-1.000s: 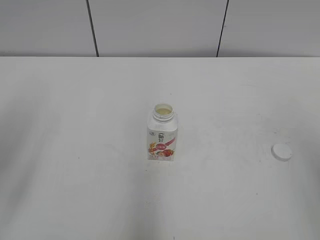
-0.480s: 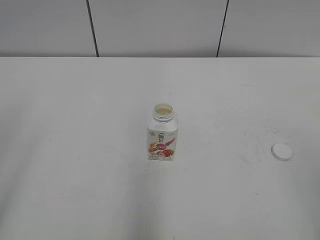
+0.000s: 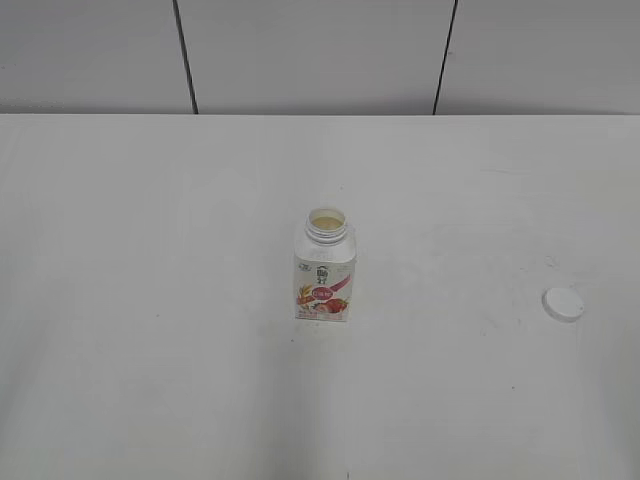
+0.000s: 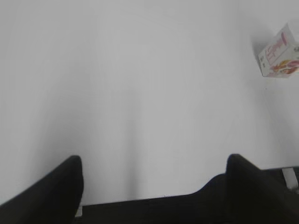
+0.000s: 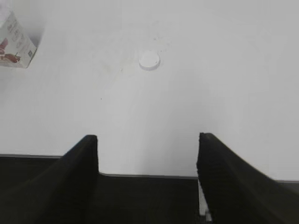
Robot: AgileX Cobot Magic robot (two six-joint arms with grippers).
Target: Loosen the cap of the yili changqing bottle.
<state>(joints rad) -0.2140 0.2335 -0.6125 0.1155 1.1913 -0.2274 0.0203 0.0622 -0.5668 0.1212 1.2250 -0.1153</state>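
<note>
The yili changqing bottle (image 3: 324, 270) stands upright in the middle of the white table (image 3: 150, 300), its threaded neck open with no cap on it. It shows at the top right of the left wrist view (image 4: 280, 53) and the top left of the right wrist view (image 5: 15, 44). The white cap (image 3: 563, 304) lies flat on the table far to the bottle's right, also in the right wrist view (image 5: 149, 60). My left gripper (image 4: 154, 163) is open and empty near the table's front edge. My right gripper (image 5: 148, 140) is open and empty, well short of the cap. Neither gripper shows in the exterior view.
A grey panelled wall (image 3: 320, 55) runs behind the table's far edge. The dark front edge of the table (image 5: 149, 179) lies just under the right gripper.
</note>
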